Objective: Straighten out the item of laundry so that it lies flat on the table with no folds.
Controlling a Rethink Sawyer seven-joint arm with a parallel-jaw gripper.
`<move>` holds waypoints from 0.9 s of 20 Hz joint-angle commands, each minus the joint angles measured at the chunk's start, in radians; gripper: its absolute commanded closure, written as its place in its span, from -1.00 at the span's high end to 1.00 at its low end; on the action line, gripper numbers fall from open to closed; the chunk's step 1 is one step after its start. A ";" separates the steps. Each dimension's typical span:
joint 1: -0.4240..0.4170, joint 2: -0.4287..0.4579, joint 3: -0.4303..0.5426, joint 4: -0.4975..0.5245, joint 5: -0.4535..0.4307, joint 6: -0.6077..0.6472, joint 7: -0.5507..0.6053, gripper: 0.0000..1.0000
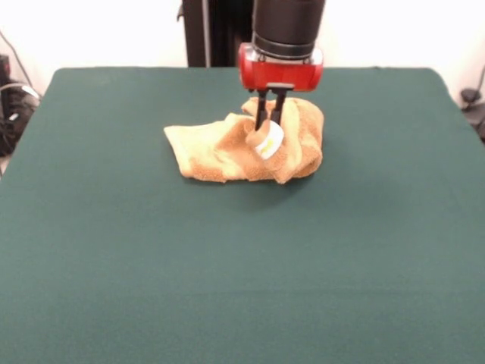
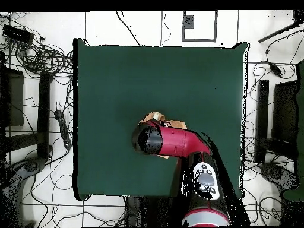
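Observation:
The item of laundry (image 1: 212, 148), a golden-orange terry towel, lies crumpled a little behind the middle of the dark green table (image 1: 242, 265). Its left part rests low and its right part is bunched up in thick folds. My gripper (image 1: 269, 127) comes straight down onto the bunched right part. Its two black fingers stand close together, pinching a raised fold just above the small white tag (image 1: 270, 142). In the overhead view the red arm covers most of the towel (image 2: 159, 117); only a strip shows past the arm's black head, and the fingers are hidden.
Green cloth stretches wide around the towel on every side of the table (image 2: 119, 77). Tangled cables (image 2: 41, 59) and dark equipment lie on the floor beyond the table's edges. The black pedestal column (image 1: 216, 30) stands behind the far edge.

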 commanded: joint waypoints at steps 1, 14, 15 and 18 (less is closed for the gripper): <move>0.064 0.033 0.008 0.023 0.097 0.067 0.284 -1.00; 0.106 0.042 -0.030 0.024 0.154 0.062 0.268 -1.00; 0.108 0.041 -0.031 0.023 0.158 0.064 0.266 -1.00; 0.112 0.035 -0.029 0.028 0.175 0.065 0.268 -1.00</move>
